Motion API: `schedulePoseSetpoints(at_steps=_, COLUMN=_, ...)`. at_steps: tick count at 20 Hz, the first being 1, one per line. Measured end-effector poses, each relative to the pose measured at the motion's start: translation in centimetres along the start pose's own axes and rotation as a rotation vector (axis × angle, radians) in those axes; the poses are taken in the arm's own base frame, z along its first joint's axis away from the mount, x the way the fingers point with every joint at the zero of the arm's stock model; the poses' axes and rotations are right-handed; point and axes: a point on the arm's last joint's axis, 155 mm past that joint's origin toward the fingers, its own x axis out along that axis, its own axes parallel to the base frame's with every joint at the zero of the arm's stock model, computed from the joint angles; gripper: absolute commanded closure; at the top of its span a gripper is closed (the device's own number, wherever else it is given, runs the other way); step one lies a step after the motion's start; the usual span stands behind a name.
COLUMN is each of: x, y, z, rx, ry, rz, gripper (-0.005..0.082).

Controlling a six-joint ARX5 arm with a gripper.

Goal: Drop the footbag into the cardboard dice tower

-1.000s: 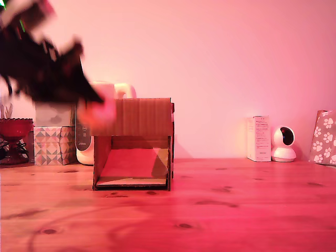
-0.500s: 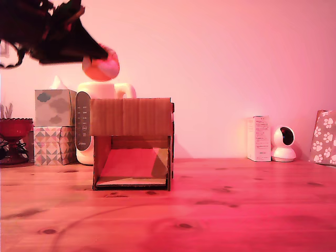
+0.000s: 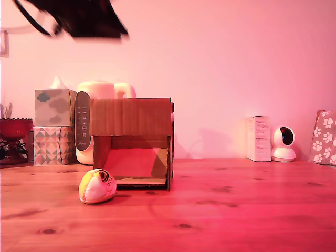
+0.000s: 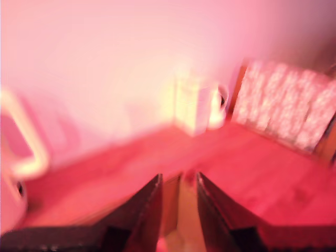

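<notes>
Gripper [image 3: 113, 31]: seen high at the exterior view's left; fingers slightly spread in the wrist view, nothing held.
Footbag [image 3: 97, 186]: lying on the table [image 3: 236, 210], just outside the tower's front left corner.
Cardboard dice tower [image 3: 132, 143]: upright, ramp empty.
Risk: the soft footbag could be nudged or rolled against the tower during any re-grasp.

Exterior view – low, near tabletop level, faces cardboard dice tower [image 3: 132, 143] head-on, wall behind, white camera [image 3: 283, 144] at 3 o'clock. Wrist view – high, blurred, looks out past gripper [image 4: 178, 181] fingers. Shared: table [image 3: 236, 210], white camera [image 4: 216, 107], white box [image 3: 258, 138].
</notes>
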Motion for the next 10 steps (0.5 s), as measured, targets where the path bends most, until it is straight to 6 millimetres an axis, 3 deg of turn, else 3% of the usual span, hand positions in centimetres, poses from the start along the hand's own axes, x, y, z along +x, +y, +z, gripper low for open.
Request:
schedulePoseSetpoints(at_steps=2, x=0.3, y=0.1, z=-0.7, rx=-0.012, ry=0.041, rz=0.001, gripper=0.0604)
schedulePoseSetpoints(at_steps=7, x=-0.8, y=-0.3, z=2.0, rx=-0.004, ry=0.015, rz=-0.003, gripper=0.0609)
schedulePoseSetpoints(at_steps=10, x=-1.7, y=-0.6, z=0.9, rx=-0.02, ry=0.076, rz=-0.003, gripper=0.0666)
